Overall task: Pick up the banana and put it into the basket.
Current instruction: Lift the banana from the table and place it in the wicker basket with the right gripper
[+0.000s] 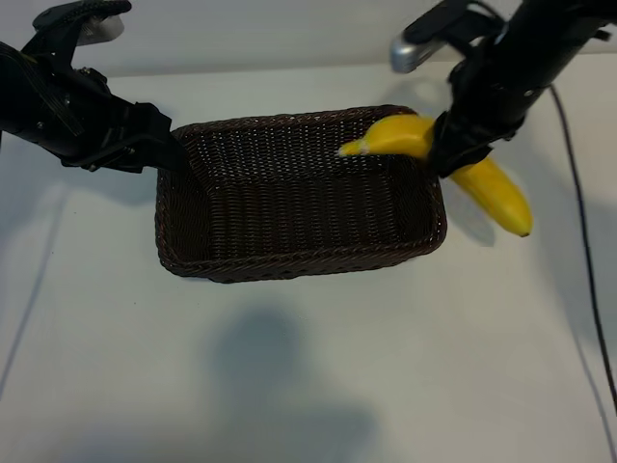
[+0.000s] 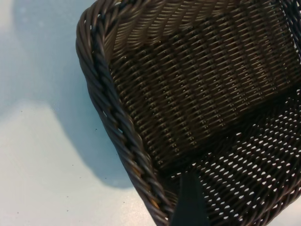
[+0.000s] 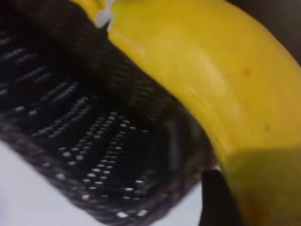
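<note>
White desk [image 1: 318, 376] is seen under a dark brown woven wicker basket [image 1: 289, 246] in the outside view. The left tool [image 1: 178, 154] is held wide open at the basket's left rim. A curved yellow banana [image 1: 496, 193] is gripped by the right tool [image 1: 445, 145] over the basket's right far corner.

From the left wrist, the basket's braided rim [image 2: 117, 127] is seen.

From the right wrist, the banana [image 3: 207, 80] is seen above the basket [image 3: 89, 141].
</note>
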You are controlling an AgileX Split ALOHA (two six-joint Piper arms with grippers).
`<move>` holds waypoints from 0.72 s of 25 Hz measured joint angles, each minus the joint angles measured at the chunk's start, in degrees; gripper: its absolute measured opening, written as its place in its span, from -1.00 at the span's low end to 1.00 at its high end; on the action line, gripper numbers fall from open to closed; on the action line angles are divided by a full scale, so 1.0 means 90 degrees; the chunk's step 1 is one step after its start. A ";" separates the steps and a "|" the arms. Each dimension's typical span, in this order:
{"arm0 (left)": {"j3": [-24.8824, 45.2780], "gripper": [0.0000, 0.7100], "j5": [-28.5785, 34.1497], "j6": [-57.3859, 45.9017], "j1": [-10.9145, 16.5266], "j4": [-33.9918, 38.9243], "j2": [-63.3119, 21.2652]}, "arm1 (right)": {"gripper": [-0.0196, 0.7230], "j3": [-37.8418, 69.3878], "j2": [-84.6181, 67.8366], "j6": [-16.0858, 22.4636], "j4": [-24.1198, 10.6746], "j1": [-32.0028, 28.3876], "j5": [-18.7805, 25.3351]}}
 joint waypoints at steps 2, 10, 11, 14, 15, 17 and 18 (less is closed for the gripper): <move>0.0000 0.68 0.0000 0.0000 0.0000 0.0000 0.0000 | 0.19 0.0000 0.0000 -0.0354 0.0024 0.0166 -0.0020; 0.0000 0.68 0.0000 0.0000 0.0000 0.0000 0.0000 | 0.19 -0.0482 0.0000 -0.0949 0.0161 0.0592 -0.0228; 0.0000 0.68 0.0000 0.0000 0.0000 0.0000 0.0000 | 0.19 -0.0539 0.0000 -0.1010 0.0243 0.0623 -0.0251; 0.0000 0.68 0.0000 0.0000 0.0000 0.0000 0.0000 | 0.19 -0.0569 0.0000 -0.1266 0.0616 0.0672 -0.0315; 0.0000 0.68 0.0000 0.0000 0.0000 0.0000 0.0000 | 0.19 -0.0572 0.0000 -0.1338 0.0695 0.0686 -0.0324; 0.0000 0.68 0.0000 0.0000 0.0000 0.0000 0.0000 | 0.19 -0.0572 0.0020 -0.1501 0.0821 0.0752 -0.0365; 0.0000 0.68 0.0000 0.0000 0.0000 0.0000 0.0000 | 0.19 -0.0572 0.0026 -0.1576 0.0831 0.0792 -0.0392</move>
